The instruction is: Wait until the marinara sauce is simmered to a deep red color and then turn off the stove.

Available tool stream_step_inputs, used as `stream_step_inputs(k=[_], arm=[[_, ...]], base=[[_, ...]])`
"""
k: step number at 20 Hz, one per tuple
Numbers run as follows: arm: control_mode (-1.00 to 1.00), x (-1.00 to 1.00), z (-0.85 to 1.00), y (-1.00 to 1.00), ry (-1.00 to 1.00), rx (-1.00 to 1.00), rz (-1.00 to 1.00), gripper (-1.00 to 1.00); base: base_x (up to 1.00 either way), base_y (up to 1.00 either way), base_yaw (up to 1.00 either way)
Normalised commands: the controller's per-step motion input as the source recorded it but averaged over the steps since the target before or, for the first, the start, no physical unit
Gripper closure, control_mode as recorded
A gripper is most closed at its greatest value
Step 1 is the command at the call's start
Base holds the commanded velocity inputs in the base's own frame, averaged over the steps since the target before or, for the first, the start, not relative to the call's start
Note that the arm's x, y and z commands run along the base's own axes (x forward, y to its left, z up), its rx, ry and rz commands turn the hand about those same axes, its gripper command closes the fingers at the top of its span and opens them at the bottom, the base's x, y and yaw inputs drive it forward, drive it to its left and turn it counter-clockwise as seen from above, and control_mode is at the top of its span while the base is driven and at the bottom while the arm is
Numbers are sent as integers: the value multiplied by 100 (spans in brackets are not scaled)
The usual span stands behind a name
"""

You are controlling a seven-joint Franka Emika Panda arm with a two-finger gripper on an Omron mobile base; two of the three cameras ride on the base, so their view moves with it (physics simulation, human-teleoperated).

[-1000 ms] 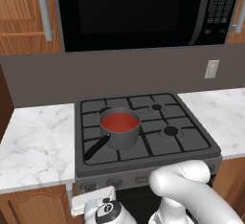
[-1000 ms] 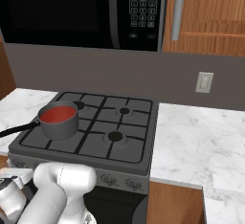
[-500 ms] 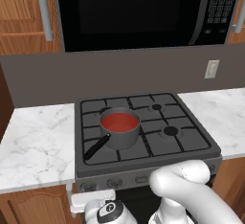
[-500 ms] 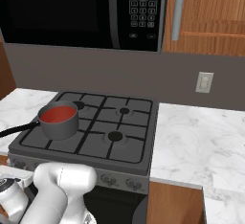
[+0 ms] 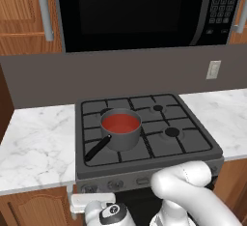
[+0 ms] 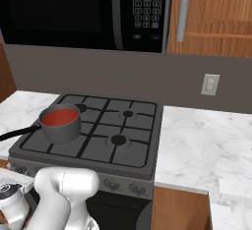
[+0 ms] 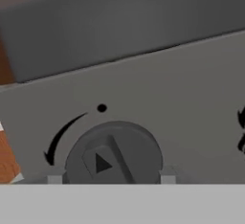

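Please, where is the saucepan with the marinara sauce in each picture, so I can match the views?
Left base view: saucepan on the stove's front-left burner, left of centre.
Right base view: same saucepan at far left.
Hand view: not in it; a stove knob.
Shared landmark: wall outlet.

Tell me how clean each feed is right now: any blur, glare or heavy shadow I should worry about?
Left base view: sharp, flat even light, no glare on the marinara sauce. Right base view: equally crisp, soft shading only around the stove grates, microwave door dark without reflections. Hand view: soft and blurry up close, the knob and its arrow marking still readable.
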Motion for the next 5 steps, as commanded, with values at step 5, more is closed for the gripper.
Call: stream_step_inputs(k=[5], arm=[[-100,0,0,0,0,28,-3,100]], base=[[0,0,0]])
